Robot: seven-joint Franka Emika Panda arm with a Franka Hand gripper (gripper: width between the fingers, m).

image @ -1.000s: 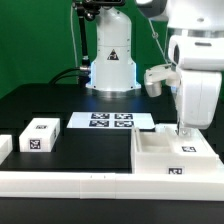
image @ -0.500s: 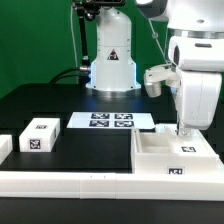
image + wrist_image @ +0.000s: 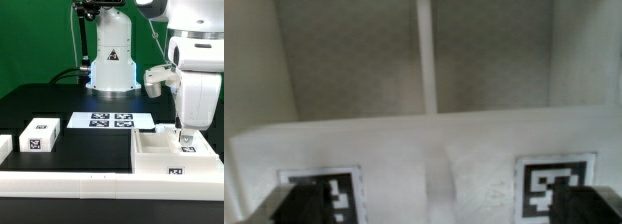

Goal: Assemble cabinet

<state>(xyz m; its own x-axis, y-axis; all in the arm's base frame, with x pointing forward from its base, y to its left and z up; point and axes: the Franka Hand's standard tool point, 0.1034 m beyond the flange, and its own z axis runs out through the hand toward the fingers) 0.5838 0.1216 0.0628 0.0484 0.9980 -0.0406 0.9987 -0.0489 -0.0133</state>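
— How do the fingers stand?
— The dark fingers of the two-finger gripper are spread wide, released, with nothing held. Just beyond them are two flat panels on top of the large white boxy cabinet, each bearing a black-and-white tag.
— Where is that cabinet?
— On the black table, at the exterior view's right, under the gripper. A small white tagged block sits well apart. The thin flat white marker board lies behind.

Bright, even exterior lighting; wrist view soft, blurred, dimmer.
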